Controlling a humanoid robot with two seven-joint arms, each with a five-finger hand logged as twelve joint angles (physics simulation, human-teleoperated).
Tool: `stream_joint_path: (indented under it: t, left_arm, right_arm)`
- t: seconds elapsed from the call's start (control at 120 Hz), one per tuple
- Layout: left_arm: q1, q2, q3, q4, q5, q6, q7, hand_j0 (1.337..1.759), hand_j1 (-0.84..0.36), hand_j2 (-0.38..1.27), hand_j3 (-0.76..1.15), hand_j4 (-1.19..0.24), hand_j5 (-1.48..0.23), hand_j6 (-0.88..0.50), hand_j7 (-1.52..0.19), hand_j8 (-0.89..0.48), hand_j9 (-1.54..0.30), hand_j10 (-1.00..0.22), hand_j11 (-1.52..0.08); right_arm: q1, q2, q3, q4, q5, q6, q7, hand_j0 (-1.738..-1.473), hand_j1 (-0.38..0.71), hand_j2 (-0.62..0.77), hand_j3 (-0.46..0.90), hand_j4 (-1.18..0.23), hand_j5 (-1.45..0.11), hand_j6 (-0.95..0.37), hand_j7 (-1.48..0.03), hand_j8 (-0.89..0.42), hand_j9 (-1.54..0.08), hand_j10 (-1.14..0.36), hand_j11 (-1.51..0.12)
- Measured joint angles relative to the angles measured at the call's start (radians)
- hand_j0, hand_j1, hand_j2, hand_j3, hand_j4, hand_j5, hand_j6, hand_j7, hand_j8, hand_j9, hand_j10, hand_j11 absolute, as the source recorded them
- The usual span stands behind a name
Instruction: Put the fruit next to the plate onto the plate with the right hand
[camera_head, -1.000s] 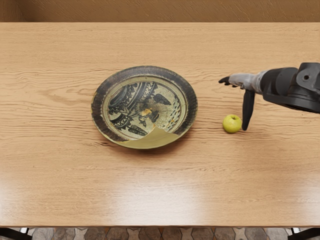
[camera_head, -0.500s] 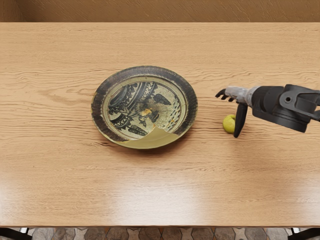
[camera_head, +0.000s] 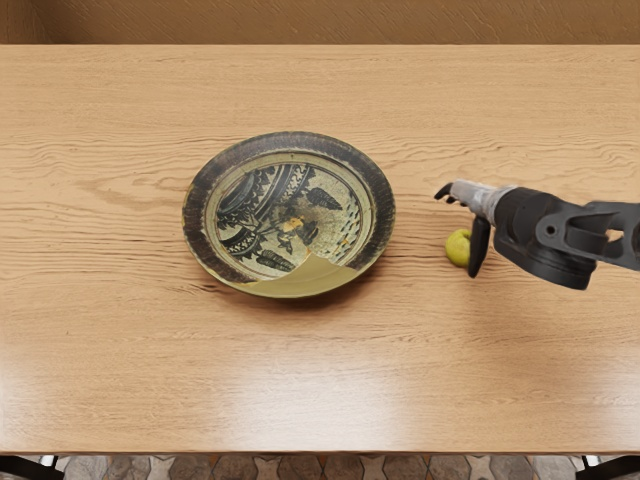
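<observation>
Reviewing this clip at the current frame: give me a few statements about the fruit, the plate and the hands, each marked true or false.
1. The fruit lies on the table, to the right of the plate in the picture. True.
2. The fruit sits on the plate. False: it rests on the wood, clear of the plate's rim.
3. The right hand is at the fruit, with one dark finger hanging down at the fruit's right side. True.
4. The left arm reaches over the plate. False: no left arm is in view.
5. The plate is plain white. False: it has a dark rim and a patterned centre.
</observation>
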Motion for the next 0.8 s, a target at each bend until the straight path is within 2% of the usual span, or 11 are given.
stream_joint_path:
  t: [0.433,0.8]
  left_arm:
    - [0.001,0.000,0.000,0.000,0.000,0.000,0.000,1.658,0.35,0.00,0.00,0.00,0.00,0.00,0.00,0.00,0.00,0.00,0.00]
    - [0.001,0.000,0.000,0.000,0.000,0.000,0.000,1.658,0.35,0.00,0.00,0.00,0.00,0.00,0.00,0.00,0.00,0.00,0.00]
  right_arm:
    - [-0.006,0.072,-0.063,-0.016,-0.001,-0.107,0.000,-1.658,-0.16,-0.03,0.00,-0.16,-0.21,-0.16,-0.21,-0.16,-0.21,-0.16,-0.21]
    - [0.001,0.082,-0.133,-0.015,0.000,-0.174,0.000,-1.658,-0.13,-0.03,0.00,-0.18,-0.23,-0.18,-0.23,-0.18,-0.23,-0.18,-0.23]
